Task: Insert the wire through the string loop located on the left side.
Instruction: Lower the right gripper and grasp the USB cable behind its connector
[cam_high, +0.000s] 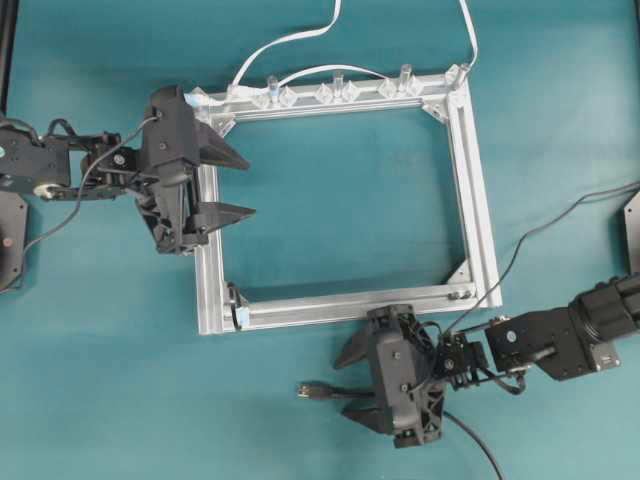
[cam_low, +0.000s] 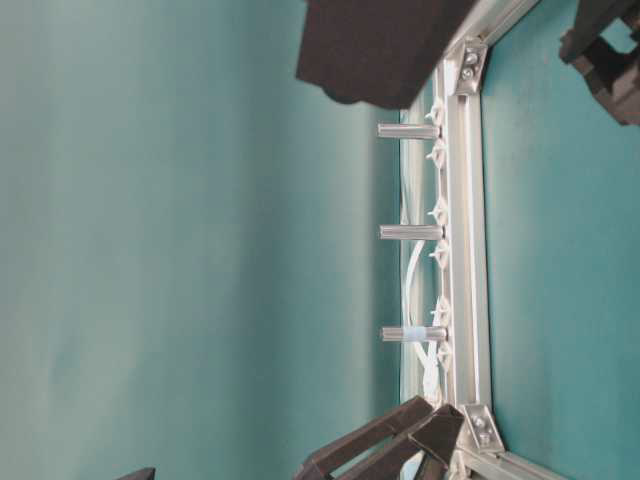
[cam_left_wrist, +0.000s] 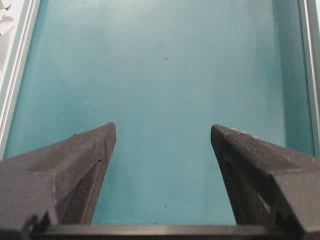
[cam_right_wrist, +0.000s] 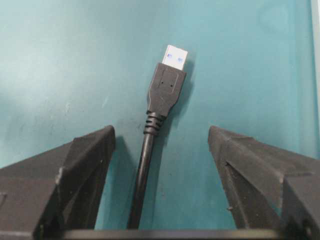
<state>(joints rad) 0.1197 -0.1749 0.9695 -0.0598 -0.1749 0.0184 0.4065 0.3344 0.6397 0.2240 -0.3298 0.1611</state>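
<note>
The wire's black USB plug (cam_high: 308, 392) lies on the teal table just outside the near bar of the silver frame (cam_high: 460, 180). In the right wrist view the plug (cam_right_wrist: 167, 85) points away, its metal tip bare. My right gripper (cam_right_wrist: 161, 135) is open, and the cable runs between its fingers without touching them. Overhead, the right gripper (cam_high: 342, 388) sits just right of the plug. The string loop (cam_high: 234, 300) is a small dark bit with a pale end at the frame's near-left corner. My left gripper (cam_high: 250, 186) is open over the frame's left bar, and it (cam_left_wrist: 162, 132) holds nothing.
Clear clips and short upright posts (cam_low: 410, 232) line the frame's far bar. A white cable (cam_high: 290, 40) runs off the far edge. A thin black lead (cam_high: 560, 215) trails from the right arm. The teal table (cam_high: 340, 200) shows bare inside the frame.
</note>
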